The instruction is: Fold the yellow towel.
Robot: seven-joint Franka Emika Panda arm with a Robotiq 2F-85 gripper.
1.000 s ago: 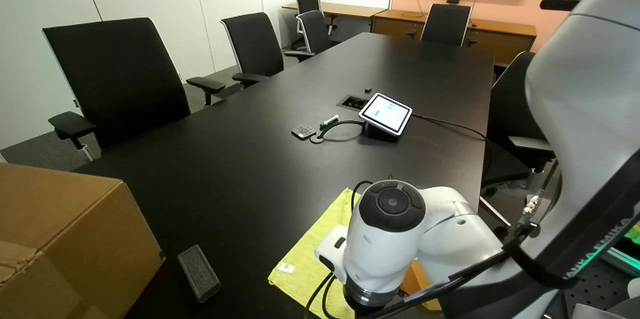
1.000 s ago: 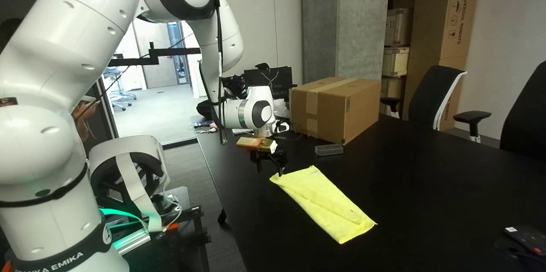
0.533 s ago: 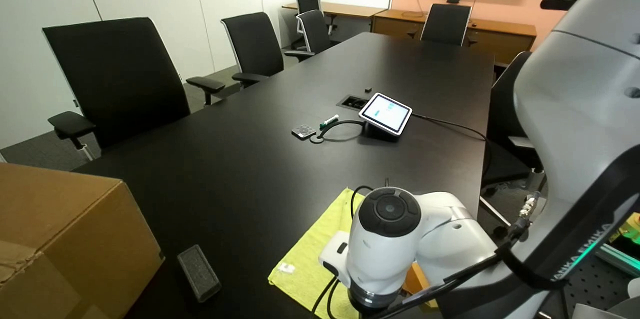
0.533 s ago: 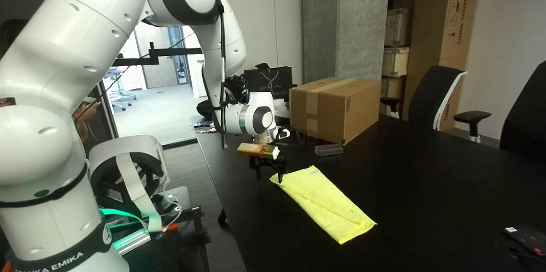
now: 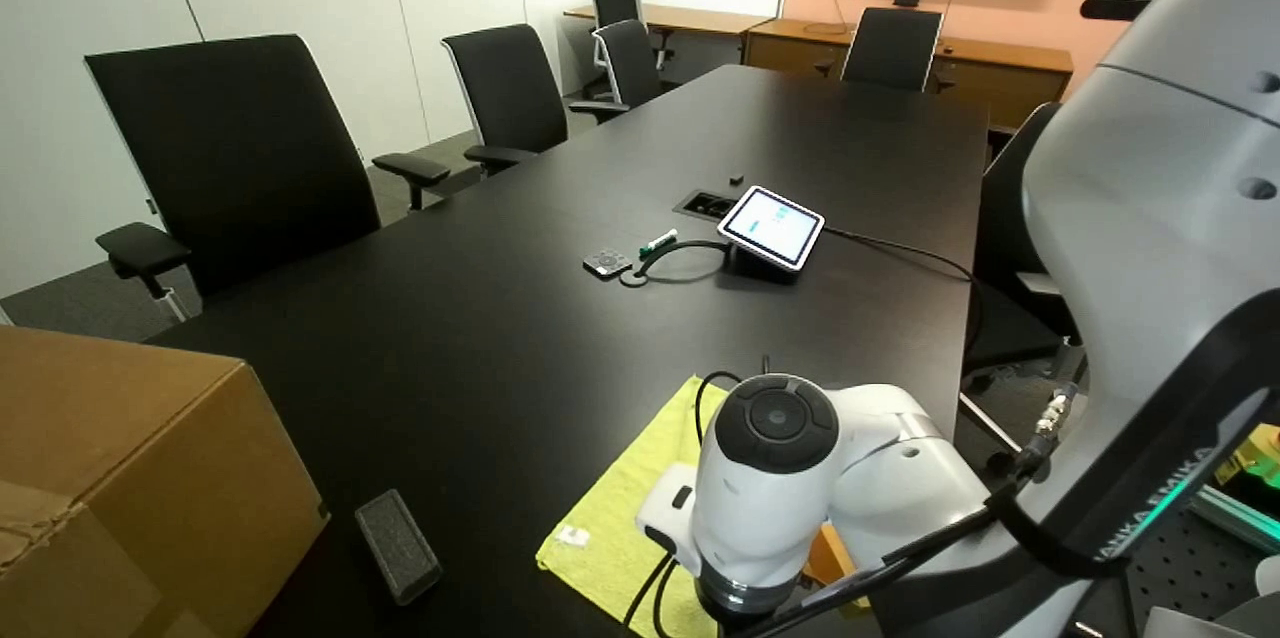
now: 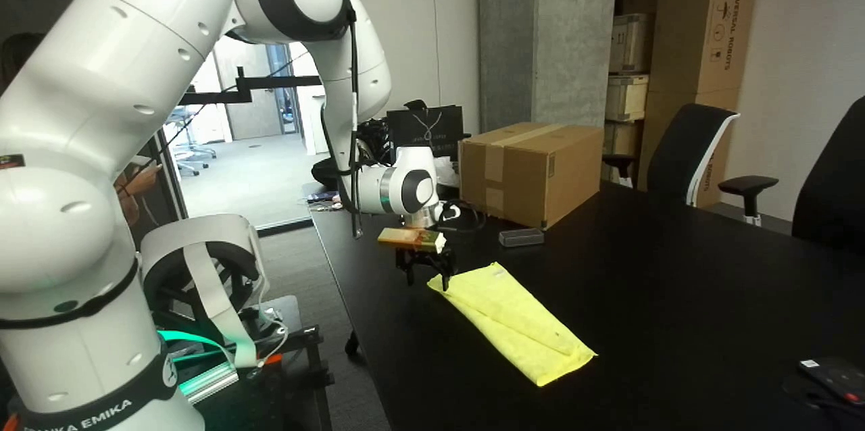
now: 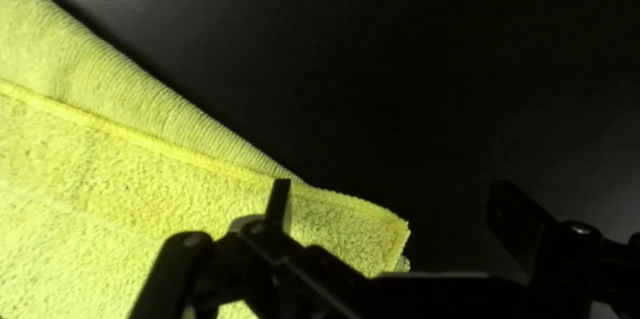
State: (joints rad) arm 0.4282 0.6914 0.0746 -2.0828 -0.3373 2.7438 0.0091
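The claw (image 7: 391, 196), spread wide, holding nothing, hovers over a corner of the part-folded yellow towel (image 7: 135, 174), lower left in the wrist view. Apparently pre-grasp for another fold: lower, then pinch.

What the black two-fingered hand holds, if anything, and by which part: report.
Nothing is held: the hand stands open; in the wrist view, a corner of the oblong yellow fabric towel shows unclamped between its spread jaws.
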